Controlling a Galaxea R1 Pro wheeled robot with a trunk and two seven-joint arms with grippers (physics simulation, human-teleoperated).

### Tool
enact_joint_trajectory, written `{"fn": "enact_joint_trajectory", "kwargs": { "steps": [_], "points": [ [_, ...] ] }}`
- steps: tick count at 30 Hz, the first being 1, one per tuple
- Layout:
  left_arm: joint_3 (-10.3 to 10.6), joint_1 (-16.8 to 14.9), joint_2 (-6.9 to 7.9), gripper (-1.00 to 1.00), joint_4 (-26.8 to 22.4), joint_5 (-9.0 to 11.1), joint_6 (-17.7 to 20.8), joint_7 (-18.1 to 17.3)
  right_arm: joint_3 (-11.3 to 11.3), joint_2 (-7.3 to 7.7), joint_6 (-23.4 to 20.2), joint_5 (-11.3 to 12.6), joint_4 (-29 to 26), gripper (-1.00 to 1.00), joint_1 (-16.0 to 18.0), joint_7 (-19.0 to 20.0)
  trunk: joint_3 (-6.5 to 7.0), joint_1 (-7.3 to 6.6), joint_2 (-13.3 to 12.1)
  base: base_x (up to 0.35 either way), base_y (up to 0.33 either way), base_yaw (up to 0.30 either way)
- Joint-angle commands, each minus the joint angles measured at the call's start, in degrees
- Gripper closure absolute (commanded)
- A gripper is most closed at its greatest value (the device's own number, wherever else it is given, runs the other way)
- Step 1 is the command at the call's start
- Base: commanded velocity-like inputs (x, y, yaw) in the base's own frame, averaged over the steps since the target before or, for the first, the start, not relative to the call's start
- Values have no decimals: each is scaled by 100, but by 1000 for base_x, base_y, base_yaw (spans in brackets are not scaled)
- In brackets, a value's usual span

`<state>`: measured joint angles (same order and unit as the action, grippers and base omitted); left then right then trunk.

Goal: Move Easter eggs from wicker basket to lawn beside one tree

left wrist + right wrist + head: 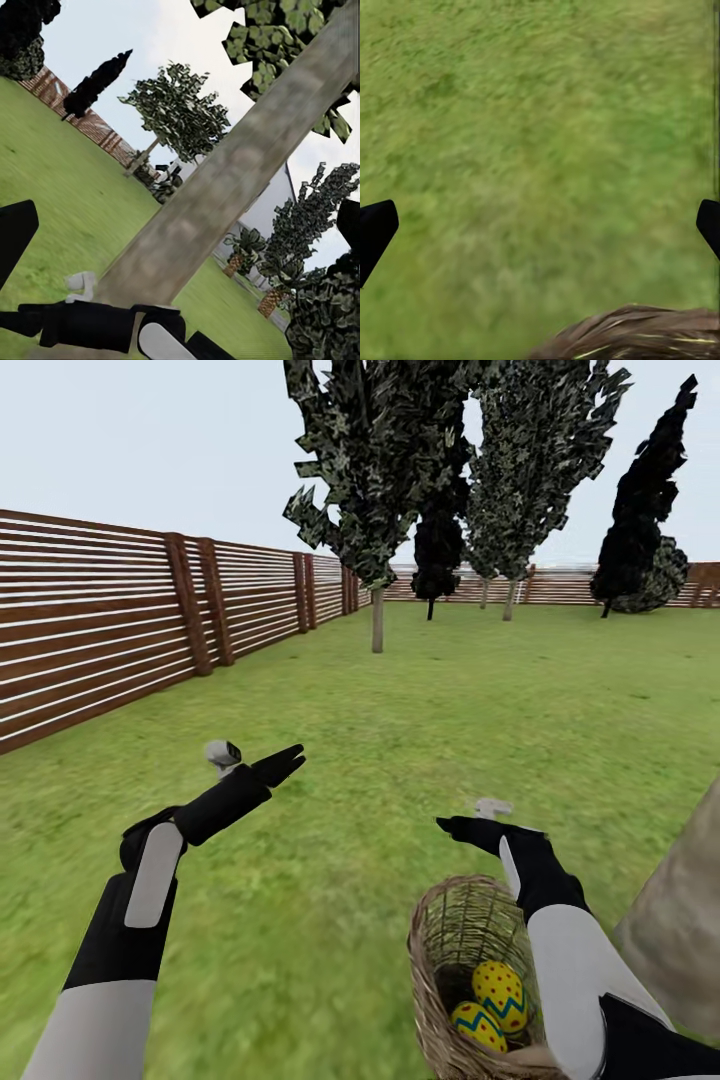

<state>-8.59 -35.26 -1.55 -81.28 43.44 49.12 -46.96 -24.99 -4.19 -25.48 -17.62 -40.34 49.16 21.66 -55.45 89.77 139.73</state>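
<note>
Green lawn (400,740) runs back to a brown slatted fence (100,630) and a row of dark trees, with a thick grey-brown trunk (680,920) close at the right edge. Just beside that trunk sits the wicker basket (445,930), with two yellow painted eggs (497,990) visible inside. Above the grass the left gripper (285,762) hangs with fingers spread and empty, and the right gripper (455,825), also spread and empty, hovers just past the basket's rim.

The right arm (575,960) covers part of the wicker basket (440,950); two Easter eggs (498,992) show, a third perhaps hidden. The tree (680,920) is cut off by the frame edge.
</note>
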Motion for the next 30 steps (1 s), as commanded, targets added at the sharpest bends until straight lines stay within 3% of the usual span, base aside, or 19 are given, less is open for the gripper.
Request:
{"fn": "enact_joint_trajectory", "kwargs": {
  "steps": [1, 5, 10, 13, 16, 19, 22, 24, 28, 30],
  "points": [
    [-11, -5, -4, -100, -2, -2, 28, -15, -38, -10, -19, -65, -10, -100, 6, 52, -1, -1, 2, 0, 0, -273],
    [-11, -6, -4, -100, -2, -2, 28, -15, -33, -12, -25, -80, -20, -100, 6, -57, 13, -1, 2, 0, 0, -274],
    [-11, -5, -4, -100, -2, -2, 31, -11, 42, -12, -20, -69, -13, -100, 6, -626, 7, -1, 2, 100, 80, -261],
    [-11, -7, -4, -100, -2, -2, 29, -8, 585, -15, -30, -57, -15, -100, 6, -1150, -16, -1, 2, 227, 199, -126],
    [-11, -4, -4, -100, -2, -2, 28, -7, 983, -72, -43, -42, -10, -100, 6, -1564, -42, -1, 2, 223, 129, -44],
    [-11, -2, -4, -100, 0, -11, 28, -5, 1073, -146, -109, -46, -9, -100, 6, -1738, -69, -1, 2, 98, 34, -11],
    [-17, -6, -4, -100, 6, -18, 28, 0, 1145, -221, -648, -52, -2, -100, 6, -1819, -96, -1, 2, 23, 8, -3],
    [-19, -7, -4, -100, 7, -19, 28, 1, 1352, -262, -1127, -54, -12, -100, 6, -1836, -114, -1, 2, 6, 2, -1],
    [-17, -4, -4, -100, 7, -20, 28, 2, 1940, -288, -1663, -47, -29, -100, 6, -1865, -151, -1, 2, 1, 1, 0],
    [-17, -5, -4, -100, 7, -20, 28, 2, 2057, -287, -2192, -63, -63, -100, 6, -1872, -169, -1, 2, 0, 0, 0]
  ]
}}
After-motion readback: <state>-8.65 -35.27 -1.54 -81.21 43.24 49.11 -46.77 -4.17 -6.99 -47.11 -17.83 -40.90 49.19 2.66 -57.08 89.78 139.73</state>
